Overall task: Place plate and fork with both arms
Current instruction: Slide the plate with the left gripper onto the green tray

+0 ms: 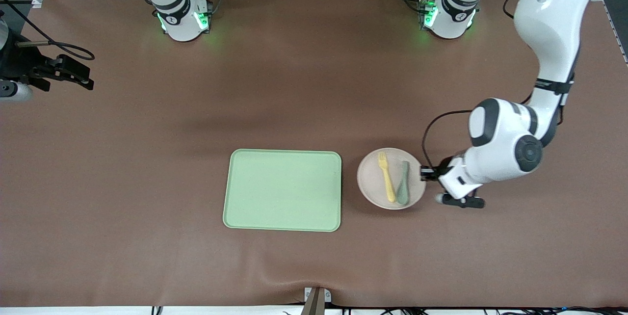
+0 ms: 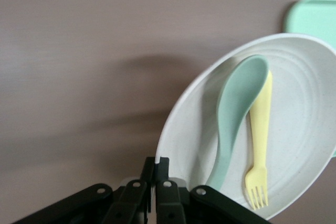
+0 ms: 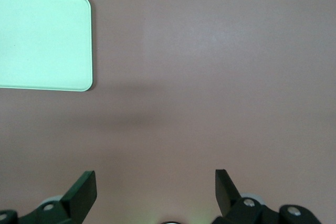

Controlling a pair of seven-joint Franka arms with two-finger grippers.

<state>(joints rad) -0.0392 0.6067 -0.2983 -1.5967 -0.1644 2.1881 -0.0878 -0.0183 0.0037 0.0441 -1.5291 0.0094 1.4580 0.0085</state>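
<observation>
With left gripper (image 1: 423, 174) pinched narrow on the rim of the plate (image 1: 369, 183) beside the tray (image 1: 282, 190), fork (image 1: 386, 178) and spoon (image 1: 403, 183) aboard: lift level, quickly, toward tray; right gripper (image 3: 156, 188) waiting wide open.

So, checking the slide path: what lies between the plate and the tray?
Only bare brown table between plate and tray, in the front view.

Light-green tray (image 1: 282, 190) flat on brown table (image 1: 147, 158), near the front camera. Grey-green spoon (image 1: 403, 183) just off the tray's left-arm end.
</observation>
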